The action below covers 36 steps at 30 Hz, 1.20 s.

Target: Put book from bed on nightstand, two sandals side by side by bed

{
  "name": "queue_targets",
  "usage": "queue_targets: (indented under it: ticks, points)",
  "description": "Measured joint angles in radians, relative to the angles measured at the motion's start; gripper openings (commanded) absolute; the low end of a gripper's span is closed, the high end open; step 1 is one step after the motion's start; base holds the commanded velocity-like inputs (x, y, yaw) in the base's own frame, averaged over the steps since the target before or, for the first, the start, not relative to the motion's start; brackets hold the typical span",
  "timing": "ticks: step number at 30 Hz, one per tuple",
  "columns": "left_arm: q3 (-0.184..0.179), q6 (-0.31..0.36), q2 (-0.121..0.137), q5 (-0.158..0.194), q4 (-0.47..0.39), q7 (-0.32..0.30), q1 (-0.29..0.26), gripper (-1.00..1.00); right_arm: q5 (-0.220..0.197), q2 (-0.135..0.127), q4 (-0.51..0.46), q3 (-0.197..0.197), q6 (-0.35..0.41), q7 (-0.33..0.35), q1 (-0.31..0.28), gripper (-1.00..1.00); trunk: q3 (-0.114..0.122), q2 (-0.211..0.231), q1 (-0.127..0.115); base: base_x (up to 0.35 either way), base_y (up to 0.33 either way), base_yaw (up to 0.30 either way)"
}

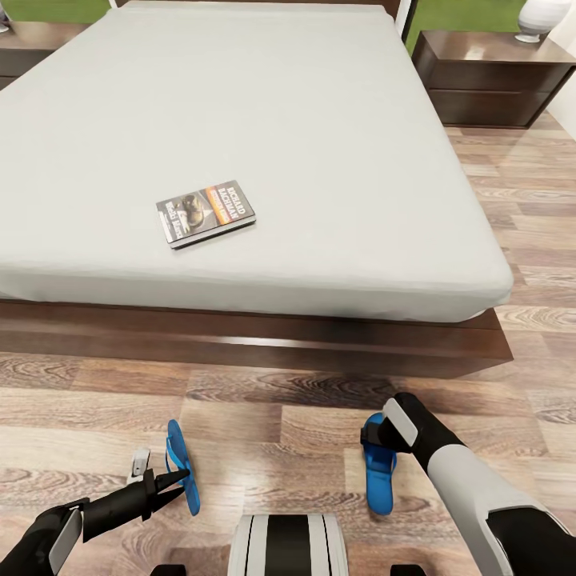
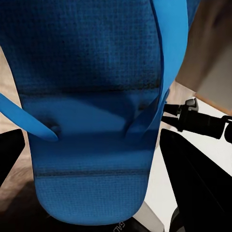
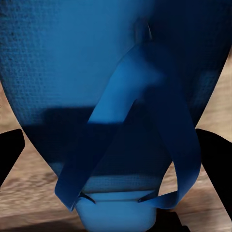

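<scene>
The book [image 1: 206,212] lies flat on the grey mattress of the bed [image 1: 336,160], nearer the foot edge than the headboard and somewhat toward the left side, its cover up and turned at a slant. A dark nightstand [image 1: 492,76] stands just beside the far right corner of the bed, with the white base of a lamp [image 1: 540,18] on its top; another nightstand [image 1: 32,44] shows at the far left corner. On the wood-plank floor [image 1: 280,416] in front of the foot of the bed frame, the left end effector [image 1: 178,478] is closed on the left sandal [image 1: 182,466], which stands on edge rather than flat; in the left wrist view its blue sole [image 2: 92,121] and straps sit between the two dark fingers [image 2: 198,188]. The right end effector [image 1: 374,436] is at the near end of the right sandal [image 1: 378,472], which is held with its strapped side facing the wrist camera; the right wrist view shows that sandal [image 3: 116,96] between the dark fingertips [image 3: 9,150], held at its edges. The two sandals are well apart, with the robot's base [image 1: 288,544] between them at the near edge of the floor.
</scene>
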Motion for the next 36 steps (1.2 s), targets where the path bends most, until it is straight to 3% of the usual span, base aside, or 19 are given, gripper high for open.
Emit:
queue_targets:
  ticks: [5,6,36]
  points:
    - [0.0,0.0,0.0,0.0,0.0,0.0,0.0,-1.0,0.0,-0.001,0.0,0.0,0.0,-0.001,-0.006,-1.0,0.0,0.0,0.0,0.0,0.0,0.0]
    - [0.0,0.0,0.0,0.0,0.0,0.0,0.0,-1.0,0.0,-0.001,0.0,0.0,0.0,-0.001,-0.007,1.0,0.0,0.0,0.0,0.0,0.0,0.0]
    - [0.0,0.0,0.002,0.002,0.0,0.001,0.0,-1.0,-0.001,0.0,0.0,0.0,0.0,-0.001,-0.009,1.0,0.0,0.0,0.0,0.0,0.0,0.0]
